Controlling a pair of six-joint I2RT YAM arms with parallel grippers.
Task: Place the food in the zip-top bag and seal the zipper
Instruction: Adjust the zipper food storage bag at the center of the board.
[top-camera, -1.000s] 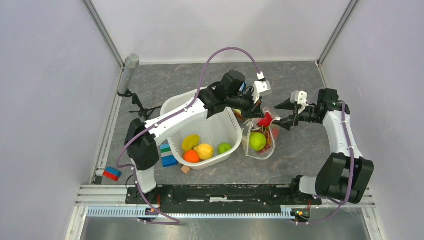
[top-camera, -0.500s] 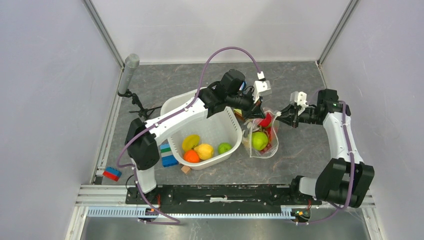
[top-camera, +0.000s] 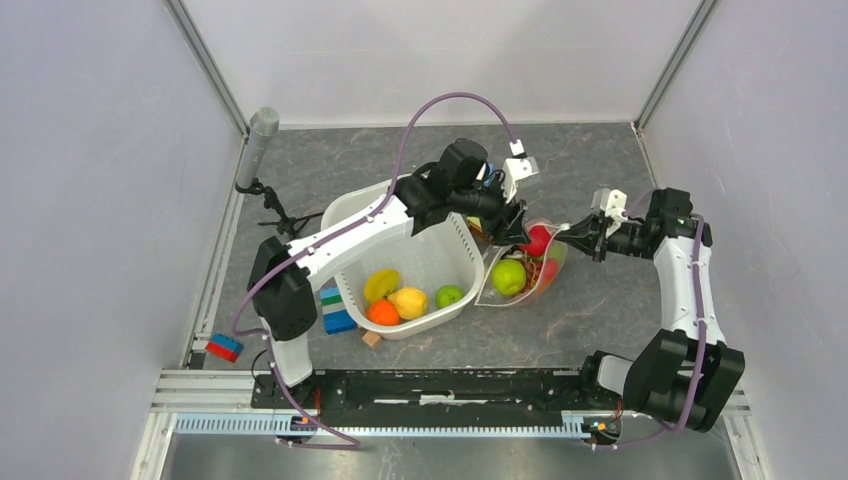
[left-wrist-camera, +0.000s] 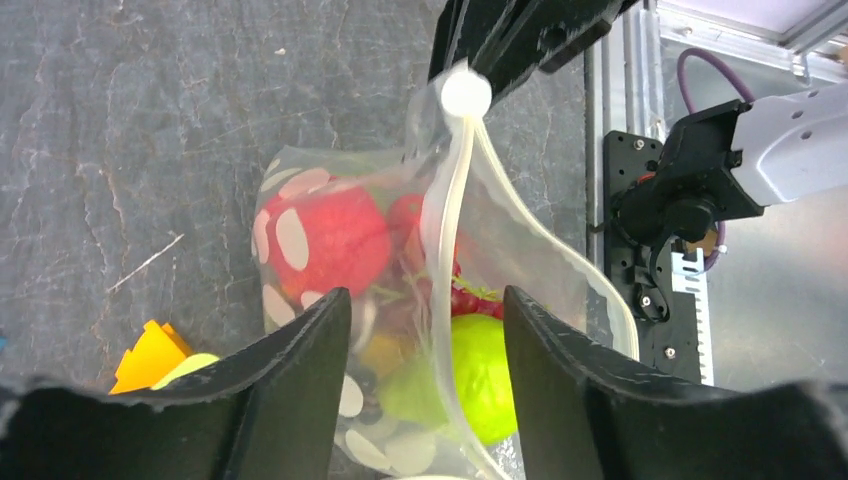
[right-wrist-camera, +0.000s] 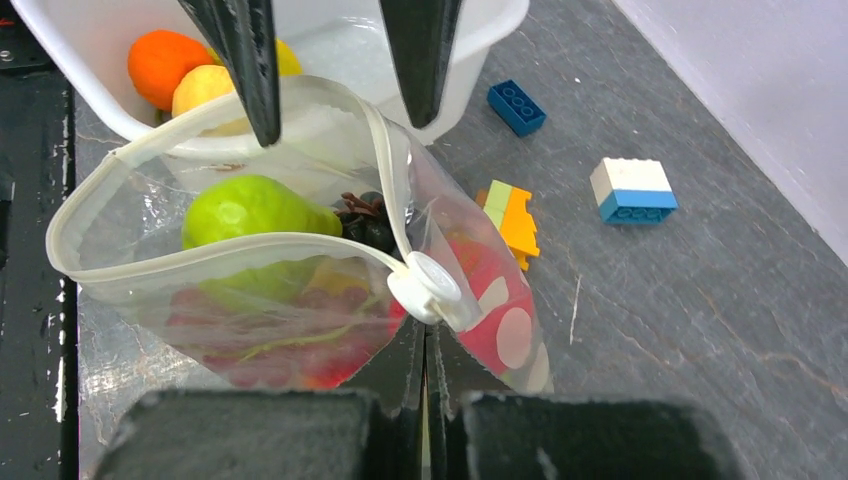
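The dotted bag (right-wrist-camera: 300, 330) lies on the counter (top-camera: 400, 160) just beside the white tub (top-camera: 445, 260), with its mouth gaping. A green pear (right-wrist-camera: 250, 215), a red fruit (left-wrist-camera: 325, 240) and dark grapes (right-wrist-camera: 365, 225) are seen inside. One end of the zipper (right-wrist-camera: 230, 245), at its round white tab, is pinched by the clenched right fingers (right-wrist-camera: 405, 372). The left fingers (left-wrist-camera: 290, 400) are spread apart, released, astride one side of the strip. Whether they touch it cannot be told.

Lab test cell: white panel walls (top-camera: 100, 200) (aluminium base rail (top-camera: 200, 385)).
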